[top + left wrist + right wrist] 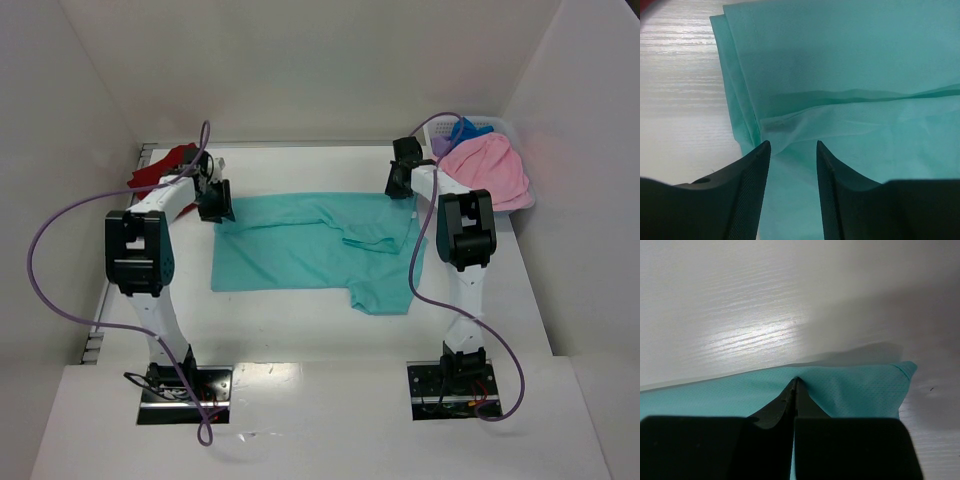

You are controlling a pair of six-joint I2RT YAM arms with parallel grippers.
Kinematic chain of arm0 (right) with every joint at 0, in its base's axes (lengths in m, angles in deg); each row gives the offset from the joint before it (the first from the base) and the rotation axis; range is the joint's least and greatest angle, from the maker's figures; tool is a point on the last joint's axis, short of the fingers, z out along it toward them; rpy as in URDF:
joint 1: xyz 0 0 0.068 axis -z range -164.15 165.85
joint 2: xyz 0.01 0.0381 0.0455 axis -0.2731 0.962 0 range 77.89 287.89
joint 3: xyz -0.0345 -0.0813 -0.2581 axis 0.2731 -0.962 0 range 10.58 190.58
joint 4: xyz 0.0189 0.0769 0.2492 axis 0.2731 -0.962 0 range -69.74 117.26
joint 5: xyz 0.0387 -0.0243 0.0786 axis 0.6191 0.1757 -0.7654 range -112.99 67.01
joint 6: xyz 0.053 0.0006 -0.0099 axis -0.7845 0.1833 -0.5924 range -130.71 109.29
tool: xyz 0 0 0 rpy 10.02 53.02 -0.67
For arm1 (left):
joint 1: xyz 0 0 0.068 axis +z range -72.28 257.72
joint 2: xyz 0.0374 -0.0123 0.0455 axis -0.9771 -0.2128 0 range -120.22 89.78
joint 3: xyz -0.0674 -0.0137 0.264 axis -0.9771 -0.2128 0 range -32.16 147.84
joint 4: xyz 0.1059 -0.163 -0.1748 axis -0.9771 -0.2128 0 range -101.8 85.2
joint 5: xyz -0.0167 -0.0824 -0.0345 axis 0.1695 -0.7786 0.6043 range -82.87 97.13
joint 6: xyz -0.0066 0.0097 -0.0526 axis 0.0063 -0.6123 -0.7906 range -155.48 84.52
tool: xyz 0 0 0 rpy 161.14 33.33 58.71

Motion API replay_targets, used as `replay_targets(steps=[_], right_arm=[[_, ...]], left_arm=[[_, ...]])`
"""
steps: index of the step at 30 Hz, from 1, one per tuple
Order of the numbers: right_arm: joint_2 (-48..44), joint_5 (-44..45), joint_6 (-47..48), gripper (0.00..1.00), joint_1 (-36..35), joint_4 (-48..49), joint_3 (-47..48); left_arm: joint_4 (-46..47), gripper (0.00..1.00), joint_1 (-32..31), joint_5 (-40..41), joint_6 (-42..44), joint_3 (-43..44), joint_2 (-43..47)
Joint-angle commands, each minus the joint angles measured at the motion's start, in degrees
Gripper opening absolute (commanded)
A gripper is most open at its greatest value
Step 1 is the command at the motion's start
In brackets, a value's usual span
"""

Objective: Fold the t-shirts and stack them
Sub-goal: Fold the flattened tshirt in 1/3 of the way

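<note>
Across the middle of the top view, the teal shirt [310, 250] lies spread flat on the white desk [300, 320], with one sleeve folded inward right of centre and another poking out at its lower edge. The left tool [215, 200] sits at the shirt's upper left corner and the right tool [403, 175] at its upper right corner. A dark red shirt [160, 170] is bunched at the upper left. At the upper right, a pink shirt [490, 170] mounds out of a white basket [505, 128].

Low in the left wrist view, the left tool [792, 147] stands spread with nothing between its ribbed black pads. It is poised over a doubled hem and a raised crease of thin, smooth teal cloth. Pale wood-grain desk shows at the left of the frame.

At the bottom centre of the right wrist view, the right tool [796, 382] is pressed together and pinches the shirt's edge. The fine-meshed fabric puckers upward at its tip.

The shirt looks light and limp, with no stiffness, so it will likely sag and drag wherever it is unsupported. Hems and corners, where the layers double up, seem the best places to grip. A single thin layer could slip out or lift alone.
</note>
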Motion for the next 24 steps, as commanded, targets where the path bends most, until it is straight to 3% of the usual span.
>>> replay_targets(steps=[1,12,15,18,19,24], right_arm=[[-0.75,0.03,-0.05,0.00,0.30,-1.08,-1.57],[-0.75,0.03,-0.05,0.00,0.30,-1.08,-1.05],[-0.75,0.03,-0.05,0.00,0.30,-1.08,-1.05],[-0.75,0.03,-0.05,0.00,0.30,-1.08,-1.05],[-0.75,0.03,-0.05,0.00,0.30,-1.08,-1.05],[-0.75,0.03,-0.05,0.00,0.30,-1.08,-1.05]], left_arm=[[1.76,0.48,0.17,-1.02,-1.41,-0.57,-1.00],[1.23,0.13,0.17,-0.50,-0.89,-1.10,-0.92],[0.70,0.11,0.17,0.03,-0.37,-1.71,-0.30],[0.70,0.30,0.17,0.64,-0.36,-1.72,0.23],[0.70,0.44,0.17,0.64,-0.36,-1.72,0.23],[1.23,0.62,0.17,1.17,-0.36,-1.19,0.23]])
